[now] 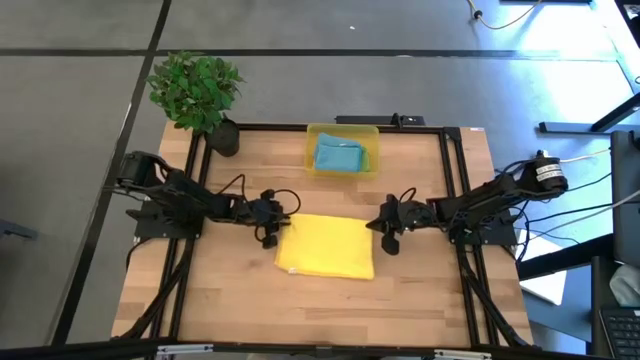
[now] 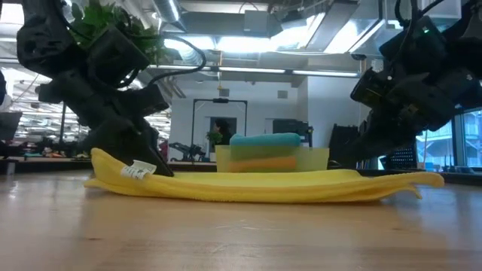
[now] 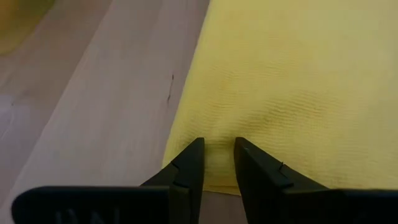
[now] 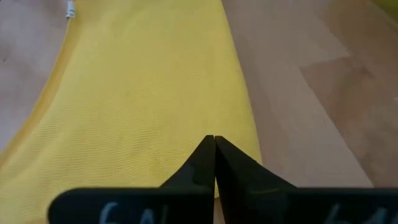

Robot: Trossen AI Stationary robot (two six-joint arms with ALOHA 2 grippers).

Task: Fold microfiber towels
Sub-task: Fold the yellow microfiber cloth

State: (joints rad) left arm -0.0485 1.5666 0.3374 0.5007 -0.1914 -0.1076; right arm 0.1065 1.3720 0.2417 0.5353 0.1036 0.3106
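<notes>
A yellow towel (image 1: 325,247) lies folded flat at the table's middle. Its left end (image 2: 102,158), which has a white tag, is raised a little off the wood. My left gripper (image 1: 273,230) is at the towel's left edge and is part open. My right gripper (image 1: 378,228) is at the towel's right edge, its fingers shut together over the cloth's border (image 4: 214,140). A teal towel (image 1: 338,155) lies on top of folded green and orange ones (image 2: 263,159) in the yellow bin. My left gripper has its two fingers parted at the yellow towel's left edge (image 3: 219,138), with cloth showing in the narrow gap. The fingers come in low from the table's left. The left end sits slightly raised and the rest lies on the table. I cannot tell whether my right gripper's shut fingertips touch the towel's right edge (image 4: 245,146).
A translucent yellow bin (image 1: 342,132) stands at the far middle of the table. A potted plant (image 1: 195,90) stands at the far left corner. Bare wood lies in front of the towel toward the near edge (image 1: 320,310).
</notes>
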